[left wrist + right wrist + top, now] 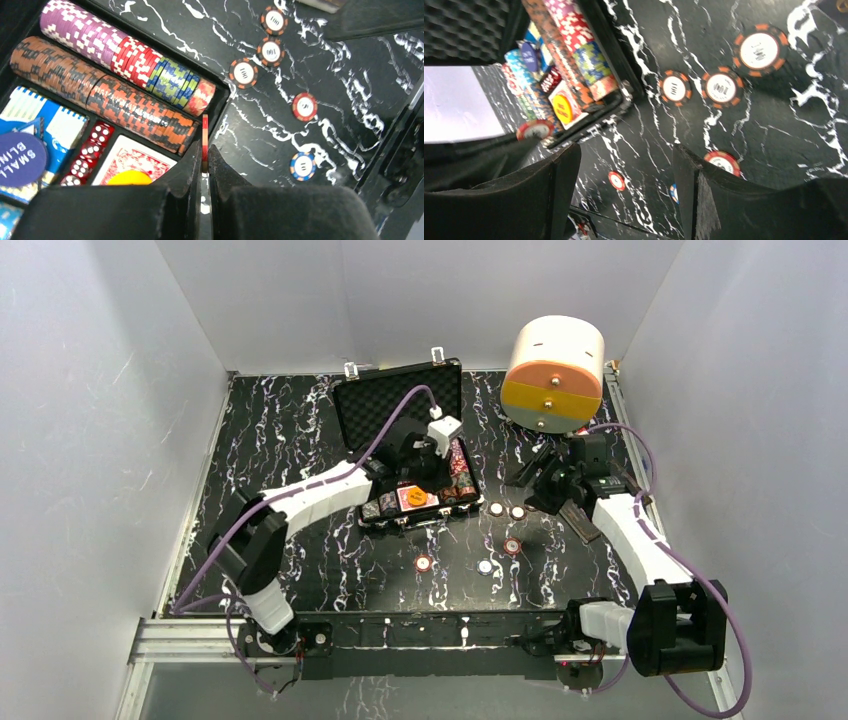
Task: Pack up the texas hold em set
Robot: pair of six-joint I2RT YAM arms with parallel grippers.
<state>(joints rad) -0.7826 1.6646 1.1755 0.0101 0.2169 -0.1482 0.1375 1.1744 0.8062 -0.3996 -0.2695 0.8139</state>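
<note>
Pinched tight in my left gripper (204, 161): red chip (205, 135), edge-on by the case (365, 400). Below my open right gripper (626, 150), loose chips (722, 87).

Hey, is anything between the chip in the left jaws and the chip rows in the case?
Nothing visible does. The left gripper pinches the red chip edge-on in its jaws, right at the end of the orange chip row in the case, though that row looks nearly full.
</note>
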